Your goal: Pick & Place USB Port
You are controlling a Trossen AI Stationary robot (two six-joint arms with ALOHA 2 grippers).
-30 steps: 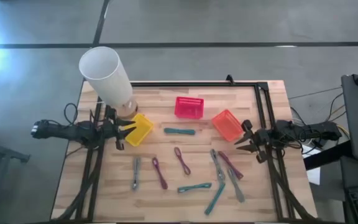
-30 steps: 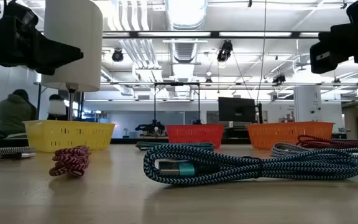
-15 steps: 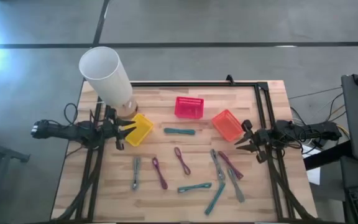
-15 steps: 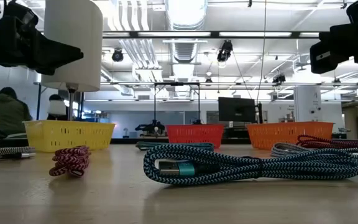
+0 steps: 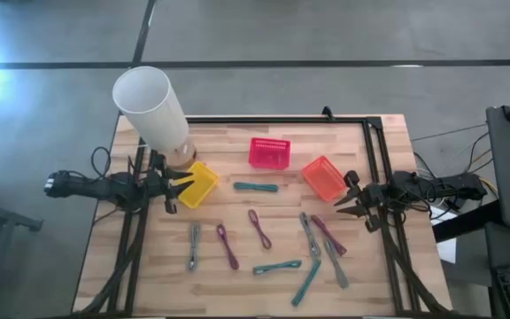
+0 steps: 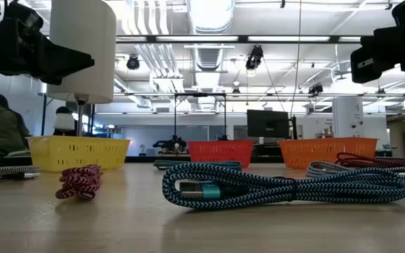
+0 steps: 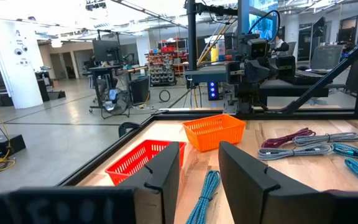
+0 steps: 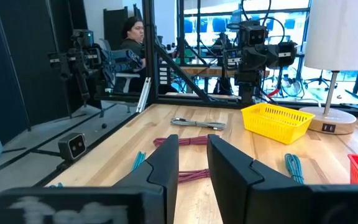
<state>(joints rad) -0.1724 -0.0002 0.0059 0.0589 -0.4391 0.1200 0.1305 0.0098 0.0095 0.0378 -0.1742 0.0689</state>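
Note:
Several coiled braided USB cables lie flat on the wooden table: a teal one (image 5: pixel 255 187) in the middle, maroon ones (image 5: pixel 227 245) (image 5: pixel 328 235), grey ones (image 5: pixel 311 235) and teal ones (image 5: pixel 277 267) nearer the near edge. In the low view a teal coil (image 6: pixel 280 186) lies closest. My left gripper (image 5: pixel 173 191) (image 7: pixel 199 162) hangs open above the table's left side, beside the yellow basket (image 5: pixel 197 183). My right gripper (image 5: pixel 340 202) (image 8: pixel 192 152) hangs open above the right side, beside the orange basket (image 5: pixel 324 178). Neither touches anything.
A pink-red basket (image 5: pixel 269 152) stands toward the far edge, between the yellow and orange ones. A white-shaded lamp (image 5: pixel 153 106) stands at the far left corner. A black frame (image 5: pixel 374 133) runs along the far and right edges. People sit in the room behind.

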